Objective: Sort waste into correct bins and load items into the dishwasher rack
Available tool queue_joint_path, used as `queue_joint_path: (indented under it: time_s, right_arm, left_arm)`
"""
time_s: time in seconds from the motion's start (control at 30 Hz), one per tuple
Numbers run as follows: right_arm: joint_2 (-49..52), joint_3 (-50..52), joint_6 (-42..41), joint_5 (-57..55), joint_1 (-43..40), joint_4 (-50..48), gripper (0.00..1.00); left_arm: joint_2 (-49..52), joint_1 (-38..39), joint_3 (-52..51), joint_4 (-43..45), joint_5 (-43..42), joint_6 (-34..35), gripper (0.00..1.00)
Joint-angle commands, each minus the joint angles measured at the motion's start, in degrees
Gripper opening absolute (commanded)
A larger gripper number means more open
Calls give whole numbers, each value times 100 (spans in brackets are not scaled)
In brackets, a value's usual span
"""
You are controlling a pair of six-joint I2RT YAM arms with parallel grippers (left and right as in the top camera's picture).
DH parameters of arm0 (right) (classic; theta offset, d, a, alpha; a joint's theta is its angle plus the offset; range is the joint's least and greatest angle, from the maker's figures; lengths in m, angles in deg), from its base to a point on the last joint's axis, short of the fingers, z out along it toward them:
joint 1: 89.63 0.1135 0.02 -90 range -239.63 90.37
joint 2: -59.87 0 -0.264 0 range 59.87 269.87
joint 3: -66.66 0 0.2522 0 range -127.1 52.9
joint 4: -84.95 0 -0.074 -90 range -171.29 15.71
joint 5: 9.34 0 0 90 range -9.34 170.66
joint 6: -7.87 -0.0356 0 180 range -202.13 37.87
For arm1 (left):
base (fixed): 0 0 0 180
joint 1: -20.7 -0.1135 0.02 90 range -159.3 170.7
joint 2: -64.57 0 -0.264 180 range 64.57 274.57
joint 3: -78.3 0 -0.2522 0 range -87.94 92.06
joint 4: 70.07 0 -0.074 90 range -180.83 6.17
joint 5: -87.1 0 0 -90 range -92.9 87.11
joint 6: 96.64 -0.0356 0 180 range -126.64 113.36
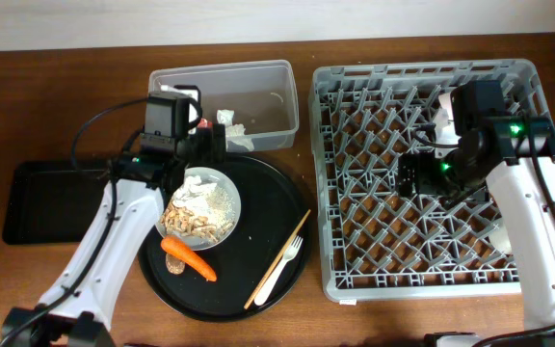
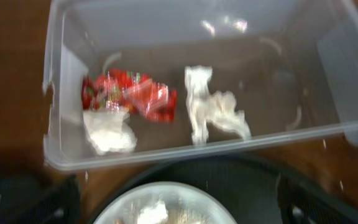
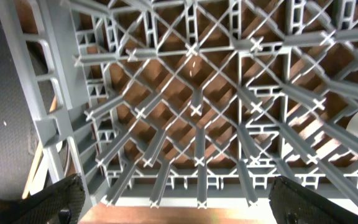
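The clear tub [image 1: 292,96] holds a red wrapper [image 2: 129,93] and two crumpled white tissues [image 2: 213,112] [image 2: 109,130]. My left gripper [image 1: 208,145] [image 2: 179,210] hangs open and empty over the gap between the tub and the white plate [image 1: 227,198]. The plate carries another tissue [image 1: 196,183] and beige food scraps [image 1: 191,226]. An orange carrot [image 1: 189,258], a white fork [image 1: 276,278] and a chopstick [image 1: 292,236] lie on the round tray. My right gripper [image 1: 409,175] [image 3: 188,208] is open and empty above the lattice floor of the grey dishwasher rack [image 1: 321,173].
The large round black tray [image 1: 268,193] sits in front of the tub, left of the rack. A shallow black rectangular tray [image 1: 41,198] lies at the far left. White dishes [image 1: 443,116] [image 1: 504,236] show in the rack, partly hidden by my right arm. Upright pegs [image 3: 197,124] stand below my right gripper.
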Motion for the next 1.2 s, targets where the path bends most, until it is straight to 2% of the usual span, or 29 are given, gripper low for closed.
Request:
queue_joint_path:
  time_s: [0.0,0.07,0.1,0.23,0.3,0.47,0.67,0.7,0.87,0.97,1.0,1.07,1.17]
  right_arm:
    - [-74,-11,4,33,-28,15,98]
    - [-74,-11,7,33,-31,24,98]
    - [-74,-11,7,33,-31,35,98]
    - [-74,-11,7,33,-31,33,98]
    - [-74,-11,7,33,-31,33,98]
    - [-74,-11,4,33,-31,46,98]
    - [-74,-11,7,33,-31,59,98]
    - [-74,-11,7,33,-31,61,98]
    - [-74,-11,7,33,-31,61,98]
    - [-74,-11,7,33,-31,59,98]
    - [-74,-11,7,33,-31,61,98]
    - [-74,-11,7,33,-31,61,98]
    - [-74,-11,7,33,-31,61,98]
  left_arm:
    - [-4,-24,9,92,24,-70,99]
    - [-4,-24,9,140,17,-70,99]
    - [-4,-20,9,-190,-39,-70,99]
    - [-2,-20,-59,-2238,-181,0,99]
    - [-2,-20,-339,-2190,-262,20,99]
    - [-2,-20,-1285,-1237,-262,17,99]
    - [297,-20,-1482,-951,-238,17,96]
    - [365,-20,-1482,-890,-236,17,89]
    - [367,-22,-1480,-612,-238,15,41]
    - [367,-20,-1480,-570,-236,13,19]
    - [367,-22,-1480,-566,-236,15,16]
    - [367,-22,-1480,-503,-236,15,1]
    - [306,-20,-1335,-527,-240,13,0]
